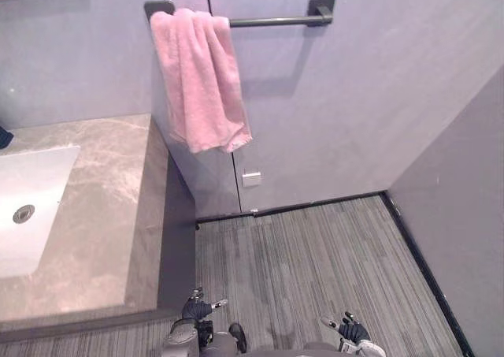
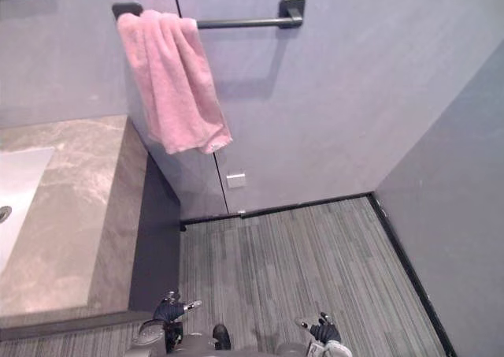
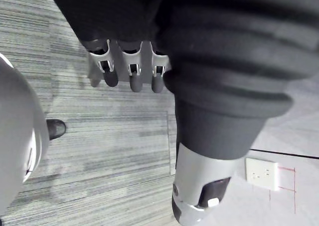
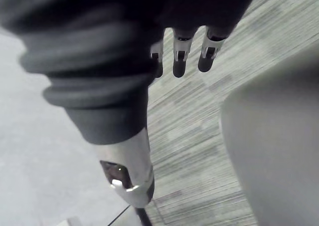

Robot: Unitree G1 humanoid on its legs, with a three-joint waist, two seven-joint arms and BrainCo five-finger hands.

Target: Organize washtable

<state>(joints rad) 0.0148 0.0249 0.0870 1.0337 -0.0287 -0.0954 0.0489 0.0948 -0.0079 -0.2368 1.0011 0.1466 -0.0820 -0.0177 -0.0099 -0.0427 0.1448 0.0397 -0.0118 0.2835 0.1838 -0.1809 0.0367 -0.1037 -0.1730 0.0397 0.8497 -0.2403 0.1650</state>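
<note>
A pink towel (image 1: 201, 81) hangs over the left end of a dark towel bar (image 1: 276, 20) on the grey wall. Below and to its left stands the marble washtable (image 1: 102, 207) with a white sink (image 1: 31, 203) set into it. My left hand (image 1: 197, 310) hangs low over the striped floor just off the washtable's front corner; its fingers (image 3: 130, 69) are relaxed and hold nothing. My right hand (image 1: 350, 329) hangs low over the floor further right, its fingers (image 4: 182, 56) also relaxed and empty.
A white wall socket (image 1: 251, 178) sits low under the towel. A side wall (image 1: 465, 215) closes the space on the right. Grey striped floor (image 1: 315, 262) lies between it and the washtable. A small dark object (image 1: 4, 136) shows at the counter's left edge.
</note>
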